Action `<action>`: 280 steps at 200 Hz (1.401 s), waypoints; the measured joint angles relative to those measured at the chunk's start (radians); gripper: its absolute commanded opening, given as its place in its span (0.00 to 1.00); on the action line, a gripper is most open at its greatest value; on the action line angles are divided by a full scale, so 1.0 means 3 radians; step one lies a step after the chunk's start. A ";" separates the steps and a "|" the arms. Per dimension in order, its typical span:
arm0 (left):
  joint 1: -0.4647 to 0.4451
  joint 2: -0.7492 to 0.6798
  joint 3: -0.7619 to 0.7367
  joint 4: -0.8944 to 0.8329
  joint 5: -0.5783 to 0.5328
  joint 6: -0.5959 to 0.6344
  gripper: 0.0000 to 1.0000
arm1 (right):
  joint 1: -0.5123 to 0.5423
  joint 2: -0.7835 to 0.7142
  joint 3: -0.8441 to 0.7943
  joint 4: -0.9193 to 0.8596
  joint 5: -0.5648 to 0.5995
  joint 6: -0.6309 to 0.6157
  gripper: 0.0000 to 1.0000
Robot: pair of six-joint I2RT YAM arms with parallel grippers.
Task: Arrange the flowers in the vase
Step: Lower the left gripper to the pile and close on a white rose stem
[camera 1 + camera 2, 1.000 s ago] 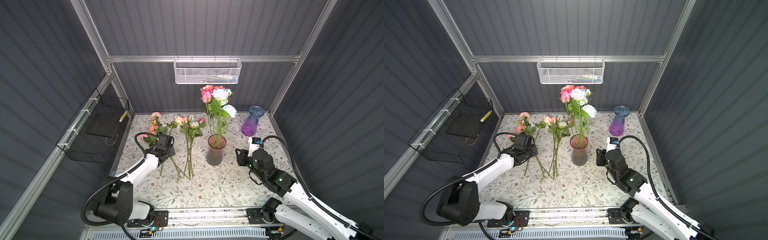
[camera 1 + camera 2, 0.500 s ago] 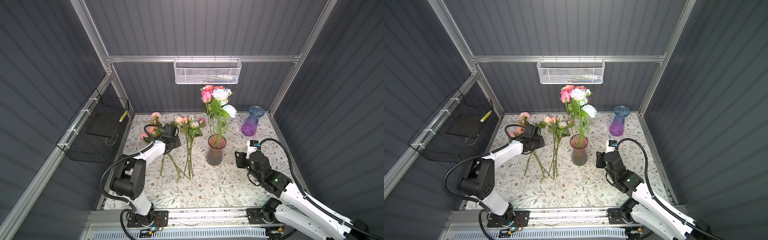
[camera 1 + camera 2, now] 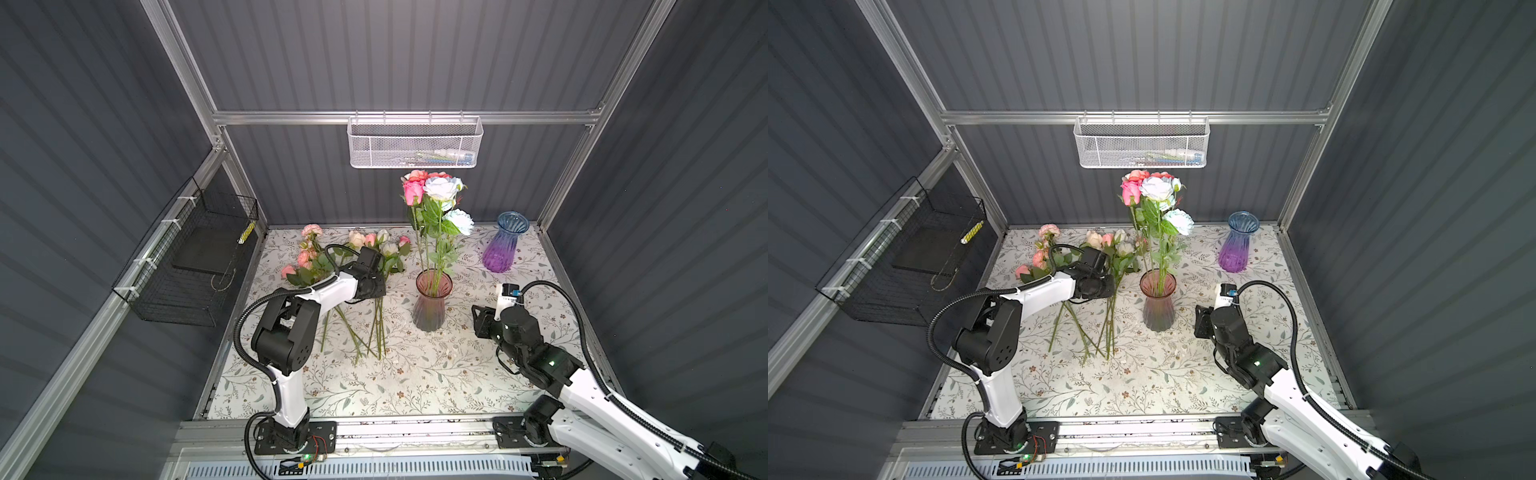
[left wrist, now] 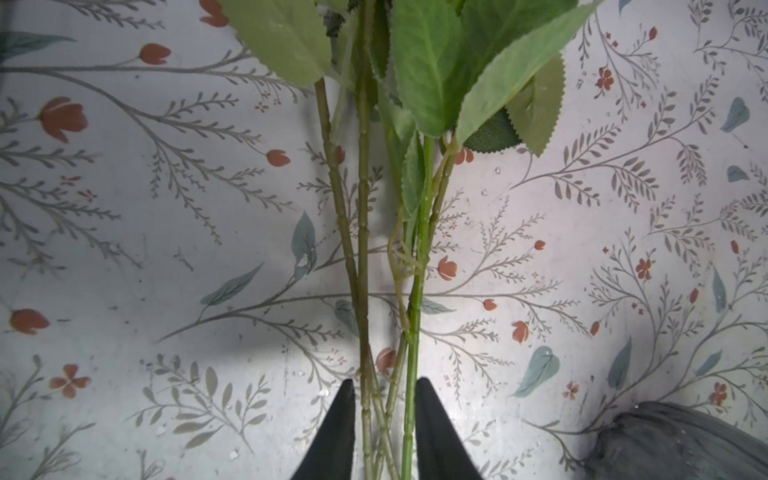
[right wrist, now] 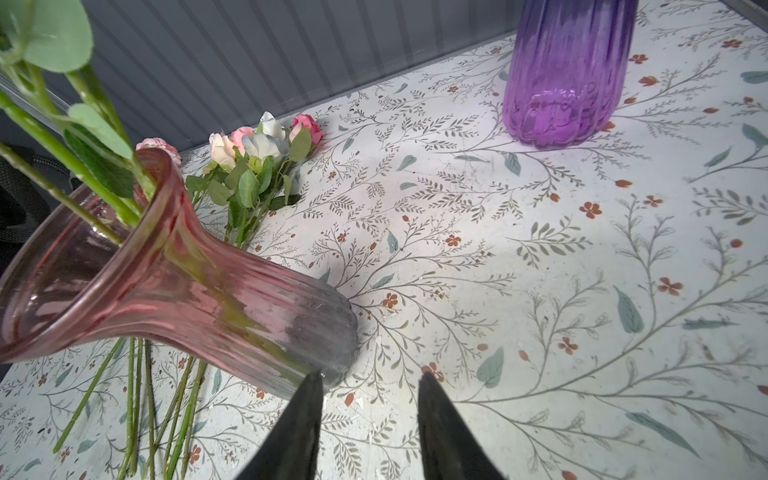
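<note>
Left gripper straddles a bundle of green stems belonging to the flowers that lie in the back left part of the floral-print surface, blooms toward the back edge. Its dark fingers flank several stems at once, and whether they are pinching cannot be told. More blooms already stand in the pink vase near the middle of the surface, where the right gripper waits just beside the base, parted and holding nothing.

The likely trouble is the bundle itself: a thin tendril links two of the stems (plain in the left wrist view), so a lift could drag up more than intended or shed one on the way. A leafy bunch swung toward the narrow-necked vase could also catch the tall stems standing in it and tip the glass, since nothing steadies it.

The surface is pale, printed with grey sprigs and small red flowers, and a flowerless purple vase stands near its back right corner. Grey ribbed walls on an aluminium frame enclose the cell, with a white mesh basket on the back wall and a black wire basket on the left one
</note>
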 measured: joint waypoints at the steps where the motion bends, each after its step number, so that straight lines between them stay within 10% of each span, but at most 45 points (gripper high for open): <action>1: 0.0000 0.0001 0.0000 -0.0003 0.0000 0.0001 0.26 | 0.0000 0.0000 0.0000 0.0000 0.0000 0.0001 0.41; 280: -0.0015 0.0149 -0.0102 0.0025 0.0095 0.0219 0.17 | -0.0056 -0.0018 -0.0023 0.0048 -0.0015 0.0037 0.45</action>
